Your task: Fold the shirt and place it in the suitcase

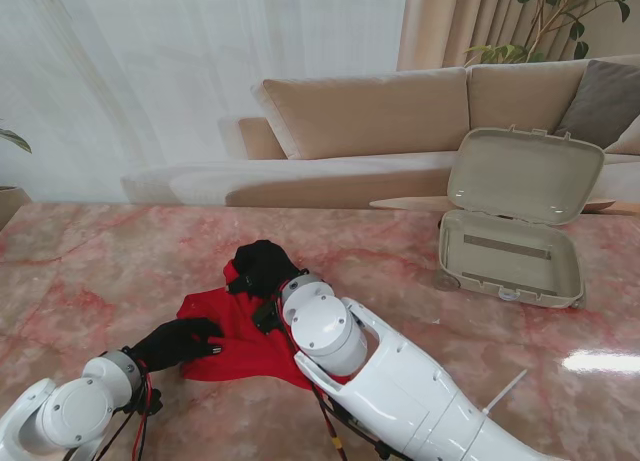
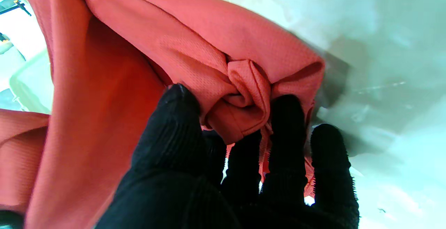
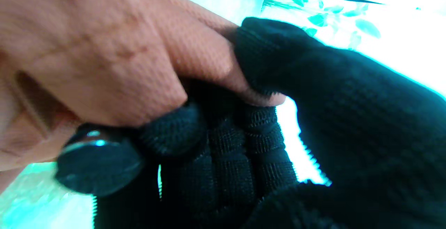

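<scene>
Both hands grip red shirt (image 1: 240,336): left hand (image 1: 178,342), right hand (image 1: 263,267); right forearm (image 1: 400,381) hides shirt's right edge.

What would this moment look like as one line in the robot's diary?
left hand: part open on red shirt | right hand: shut on shirt | suitcase: open, right | stage: folding

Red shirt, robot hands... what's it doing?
The robot is folding a red shirt on the table. Its right hand pinches the shirt's far edge, and its left hand grips a bunched bit nearer to me. The shirt is still crumpled, not folded. The suitcase sits open to the right, with nothing showing inside.
</scene>
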### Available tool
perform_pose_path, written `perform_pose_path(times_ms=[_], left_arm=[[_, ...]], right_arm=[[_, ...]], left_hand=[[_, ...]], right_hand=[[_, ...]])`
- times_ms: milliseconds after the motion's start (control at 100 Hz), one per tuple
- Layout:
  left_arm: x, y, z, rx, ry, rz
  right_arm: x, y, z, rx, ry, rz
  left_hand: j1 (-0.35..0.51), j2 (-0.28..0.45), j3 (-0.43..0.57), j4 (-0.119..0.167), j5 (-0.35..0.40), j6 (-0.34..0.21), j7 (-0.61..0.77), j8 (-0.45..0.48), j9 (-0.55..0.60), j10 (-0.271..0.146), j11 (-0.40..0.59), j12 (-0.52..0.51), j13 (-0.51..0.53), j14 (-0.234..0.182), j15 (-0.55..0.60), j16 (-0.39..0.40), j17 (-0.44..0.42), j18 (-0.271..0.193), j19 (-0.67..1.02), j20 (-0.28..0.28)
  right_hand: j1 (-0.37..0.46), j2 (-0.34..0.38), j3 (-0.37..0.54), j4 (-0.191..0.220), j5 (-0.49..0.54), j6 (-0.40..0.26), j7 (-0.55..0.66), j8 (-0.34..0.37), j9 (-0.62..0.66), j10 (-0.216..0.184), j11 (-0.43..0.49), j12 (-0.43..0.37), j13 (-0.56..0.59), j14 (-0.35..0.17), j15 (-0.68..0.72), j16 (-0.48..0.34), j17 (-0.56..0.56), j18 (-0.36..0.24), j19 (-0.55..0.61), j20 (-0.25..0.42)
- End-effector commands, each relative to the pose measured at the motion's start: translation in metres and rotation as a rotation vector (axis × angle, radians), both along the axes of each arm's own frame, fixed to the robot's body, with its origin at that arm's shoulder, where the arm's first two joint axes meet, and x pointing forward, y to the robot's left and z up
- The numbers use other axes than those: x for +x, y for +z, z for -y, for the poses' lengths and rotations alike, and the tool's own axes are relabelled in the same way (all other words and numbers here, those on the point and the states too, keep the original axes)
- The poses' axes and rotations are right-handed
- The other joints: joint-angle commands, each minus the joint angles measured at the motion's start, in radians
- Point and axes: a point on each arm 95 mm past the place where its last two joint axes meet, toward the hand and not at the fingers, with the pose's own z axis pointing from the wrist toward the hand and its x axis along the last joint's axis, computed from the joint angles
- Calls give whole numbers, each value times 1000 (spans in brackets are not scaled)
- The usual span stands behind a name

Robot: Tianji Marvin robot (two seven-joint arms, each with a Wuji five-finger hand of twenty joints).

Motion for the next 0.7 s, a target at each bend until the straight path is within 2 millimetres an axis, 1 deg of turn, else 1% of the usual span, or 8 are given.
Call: perform_pose_path(times_ms=[0, 150, 170, 180, 230, 370, 520, 690], left_arm=[[-30, -43, -5, 23, 12, -139], [-31, -39, -7, 21, 22, -127], [-31, -39, -7, 21, 23, -125], [-31, -38, -8, 22, 24, -123], [-32, -37, -8, 23, 28, -117], [-34, -32, -11, 33, 38, -98], [-36, -28, -14, 44, 50, -79], [-39, -24, -17, 57, 59, -64]], right_arm=[[0, -1, -8, 16, 11, -24], [4, -9, -13, 13, 19, -49], [4, -10, -14, 12, 22, -51], [4, -11, -14, 12, 24, -53], [4, -14, -15, 9, 33, -60], [5, -23, -18, -1, 64, -77], [7, -35, -22, -10, 91, -97], [8, -45, -24, -14, 118, -121]], left_hand=[[6, 35, -14, 18, -10, 12, 4, -14, -24, 116, -97, -59, -11, 135, -343, -87, 9, 88, -158, -115], [7, 34, -14, 18, -9, 12, 4, -14, -22, 108, -96, -59, -9, 134, -342, -87, 10, 87, -158, -115], [7, 35, -14, 18, -10, 13, 3, -14, -23, 115, -97, -59, -10, 134, -342, -87, 11, 87, -158, -115], [7, 35, -14, 18, -10, 12, 3, -14, -22, 106, -96, -59, -10, 133, -342, -87, 11, 87, -158, -115], [7, 35, -14, 18, -10, 13, 3, -14, -23, 115, -97, -59, -10, 135, -342, -87, 12, 86, -158, -116], [6, 35, -14, 18, -9, 11, 3, -15, -22, 116, -97, -59, -9, 133, -342, -87, 12, 86, -158, -116], [6, 34, -14, 18, -7, 12, 3, -15, -20, 115, -98, -60, -9, 133, -343, -88, 12, 86, -159, -116], [6, 33, -14, 18, -5, 11, 2, -15, -18, 112, -98, -60, -6, 134, -343, -88, 12, 85, -159, -117]], right_hand=[[15, 40, 23, -29, 15, -25, 42, -1, -11, 91, -6, 2, 34, -67, -52, -29, 12, 18, -18, -34], [-2, 99, -24, -72, -8, -42, 29, -11, -49, 86, -28, -13, 30, -35, -171, -88, -34, 51, -93, -83], [-4, 105, -28, -76, -10, -44, 28, -11, -54, 86, -31, -15, 30, -31, -184, -94, -43, 52, -99, -87], [-5, 111, -33, -80, -13, -45, 26, -11, -58, 86, -32, -15, 29, -29, -196, -99, -49, 54, -103, -89], [-9, 130, -52, -92, -20, -49, 21, -11, -73, 85, -40, -21, 28, -19, -241, -116, -76, 58, -122, -96], [-21, 167, -90, -115, -36, -62, 11, -8, -104, 81, -57, -39, 23, 0, -340, -144, -134, 60, -162, -110], [-37, 214, -142, -157, -51, -75, -4, -4, -136, 81, -79, -72, 15, 20, -458, -168, -187, 58, -206, -127], [-53, 244, -176, -195, -61, -92, -22, -3, -166, 82, -115, -127, -8, 43, -585, -193, -245, 58, -248, -148]])
